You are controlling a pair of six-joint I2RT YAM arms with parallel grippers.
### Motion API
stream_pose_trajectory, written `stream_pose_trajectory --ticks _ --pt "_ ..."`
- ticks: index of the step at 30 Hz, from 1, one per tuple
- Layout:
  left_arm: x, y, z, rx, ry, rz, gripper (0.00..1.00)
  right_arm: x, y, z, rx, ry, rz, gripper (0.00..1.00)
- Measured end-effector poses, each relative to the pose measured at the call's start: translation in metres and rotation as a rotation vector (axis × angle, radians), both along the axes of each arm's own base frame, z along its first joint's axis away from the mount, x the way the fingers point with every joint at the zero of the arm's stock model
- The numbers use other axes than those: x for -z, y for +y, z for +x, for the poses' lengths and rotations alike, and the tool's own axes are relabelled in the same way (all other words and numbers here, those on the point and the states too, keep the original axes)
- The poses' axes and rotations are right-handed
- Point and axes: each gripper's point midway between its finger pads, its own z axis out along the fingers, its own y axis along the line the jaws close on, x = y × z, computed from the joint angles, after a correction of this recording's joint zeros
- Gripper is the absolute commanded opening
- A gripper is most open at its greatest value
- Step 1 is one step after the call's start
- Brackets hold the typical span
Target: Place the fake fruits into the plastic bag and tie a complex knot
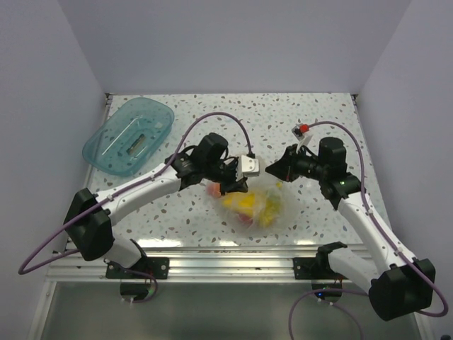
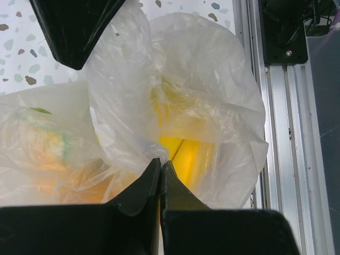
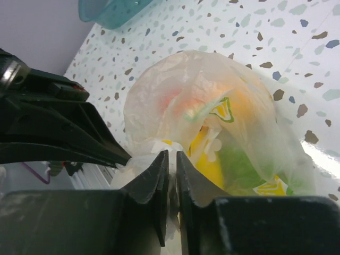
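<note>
The clear plastic bag (image 1: pixel 263 205) lies near the table's front edge with the fake fruits (image 1: pixel 244 204) inside; yellow, orange-red and green show through the film. My left gripper (image 1: pixel 235 183) is at the bag's upper left, shut on a fold of the bag (image 2: pixel 133 122), with yellow banana (image 2: pixel 186 151) just beyond its tips. My right gripper (image 1: pixel 272 170) is at the bag's top right, shut on a twisted strip of the bag (image 3: pixel 202 106). The left gripper's fingers (image 3: pixel 69 133) show dark at the left of the right wrist view.
A teal translucent oval tray (image 1: pixel 129 134) stands at the back left, its edge also in the right wrist view (image 3: pixel 114 10). The aluminium rail (image 1: pixel 233 251) runs along the table's front edge, close beside the bag (image 2: pixel 281 133).
</note>
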Motion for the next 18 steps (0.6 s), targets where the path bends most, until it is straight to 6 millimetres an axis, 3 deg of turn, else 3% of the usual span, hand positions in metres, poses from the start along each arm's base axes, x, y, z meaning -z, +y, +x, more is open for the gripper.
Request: stream_pose_trajectory --ticks 1,5,10,14,18 --pt "0.0 0.001 0.001 -0.004 0.002 0.002 0.0 -0.001 0.001 0.0 -0.008 -0.007 0.0 0.0" --pt "-0.012 0.008 0.016 -0.044 -0.005 -0.006 0.0 -0.01 0.001 -0.002 -0.027 -0.036 -0.004 0.0" --pt "-0.057 0.01 0.039 -0.08 -0.07 -0.08 0.0 -0.016 -0.001 -0.004 -0.019 -0.067 -0.01 0.0" --pt "-0.082 0.011 0.025 -0.029 -0.067 -0.127 0.0 -0.017 -0.003 0.0 0.005 -0.068 -0.011 0.0" --pt "-0.077 0.014 0.004 0.041 0.001 -0.113 0.0 -0.018 -0.005 0.004 0.035 -0.067 -0.007 0.0"
